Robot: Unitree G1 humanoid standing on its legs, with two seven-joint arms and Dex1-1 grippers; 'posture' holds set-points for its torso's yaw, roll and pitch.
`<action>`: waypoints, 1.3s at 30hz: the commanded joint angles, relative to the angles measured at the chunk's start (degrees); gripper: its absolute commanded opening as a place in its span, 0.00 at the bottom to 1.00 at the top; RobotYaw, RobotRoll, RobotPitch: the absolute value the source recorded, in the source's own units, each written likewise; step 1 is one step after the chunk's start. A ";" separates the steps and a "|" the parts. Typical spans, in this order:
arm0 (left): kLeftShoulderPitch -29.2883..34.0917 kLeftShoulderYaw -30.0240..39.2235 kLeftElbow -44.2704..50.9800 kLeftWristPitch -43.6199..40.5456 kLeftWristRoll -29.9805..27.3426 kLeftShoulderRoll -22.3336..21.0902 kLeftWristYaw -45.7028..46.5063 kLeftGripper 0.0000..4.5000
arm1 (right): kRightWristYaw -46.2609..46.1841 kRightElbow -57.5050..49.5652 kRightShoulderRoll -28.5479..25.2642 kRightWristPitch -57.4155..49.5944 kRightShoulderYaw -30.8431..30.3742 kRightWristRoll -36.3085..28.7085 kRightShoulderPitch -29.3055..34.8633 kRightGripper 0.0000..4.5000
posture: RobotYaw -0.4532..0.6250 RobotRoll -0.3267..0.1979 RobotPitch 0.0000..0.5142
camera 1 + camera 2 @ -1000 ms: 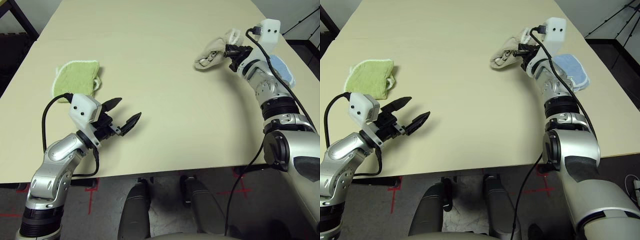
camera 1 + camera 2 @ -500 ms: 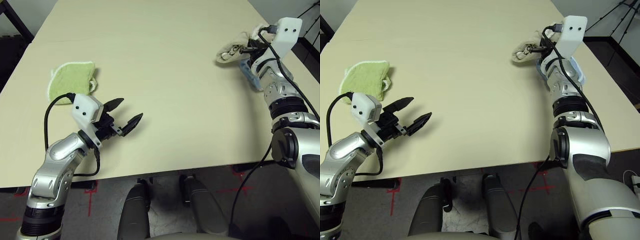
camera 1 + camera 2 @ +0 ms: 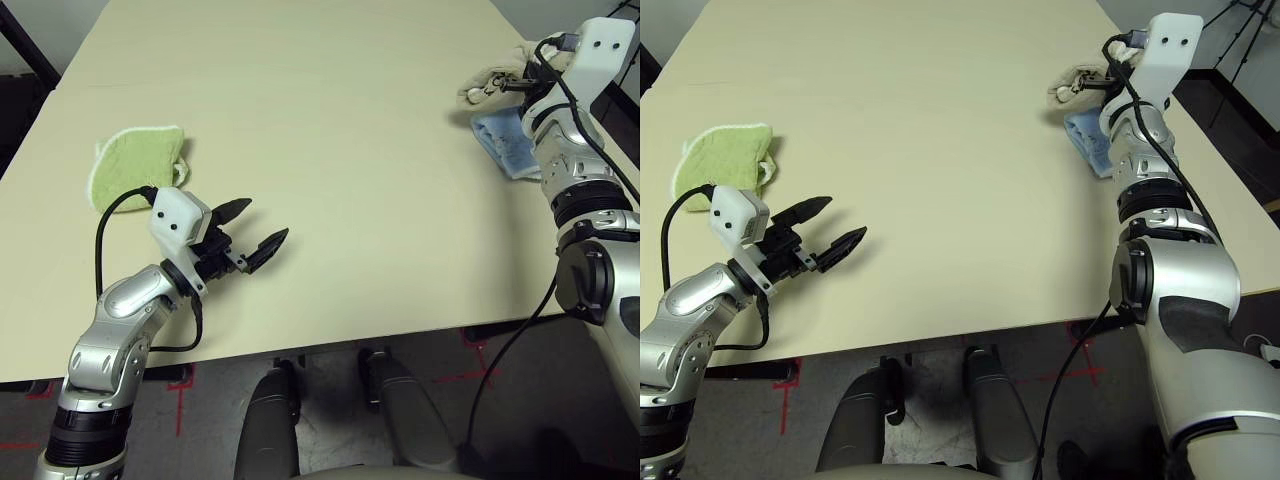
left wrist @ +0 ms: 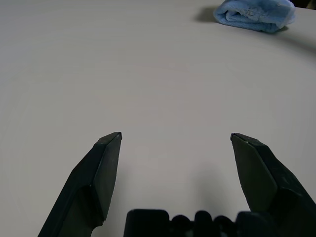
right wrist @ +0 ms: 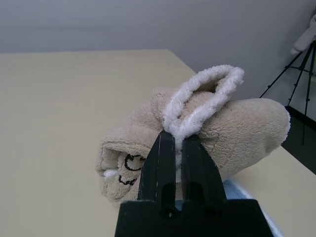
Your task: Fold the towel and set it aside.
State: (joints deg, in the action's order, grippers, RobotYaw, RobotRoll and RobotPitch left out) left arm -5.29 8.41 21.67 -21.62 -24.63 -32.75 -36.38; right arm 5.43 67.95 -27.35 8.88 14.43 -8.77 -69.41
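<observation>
The towel (image 5: 207, 123) is a bunched beige terry bundle with white edging and a small dark embroidered motif. It hangs at the table's far right (image 3: 495, 78), lifted just above the surface beside the light-blue towel. My right gripper (image 5: 178, 140) is shut on the towel's white edge. My left gripper (image 3: 258, 226) hovers low over bare table near the front left, open with nothing between its fingers (image 4: 103, 168).
A folded light-blue towel (image 3: 505, 142) lies at the right edge, partly under my right forearm. A lime-green towel (image 3: 135, 163) lies at the left, behind my left gripper. The cream table (image 3: 340, 150) spreads wide between them.
My right gripper has carried the beige towel rightward and farther back, to just behind the light-blue towel, which is still partly hidden under my right forearm. The left arm has stayed put; the camera has shifted a little.
</observation>
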 commanded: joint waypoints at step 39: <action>2.26 -2.35 0.87 -0.47 0.04 -0.18 -2.05 1.00 | -13.32 -59.81 11.45 -30.64 7.90 -9.06 36.69 0.00 | 0.27 0.62 0.54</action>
State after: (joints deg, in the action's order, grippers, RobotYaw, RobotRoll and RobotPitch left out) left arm -3.57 7.27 21.87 -21.70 -24.66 -32.89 -37.61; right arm -5.74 10.24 -16.57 -20.29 20.26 -16.87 -33.16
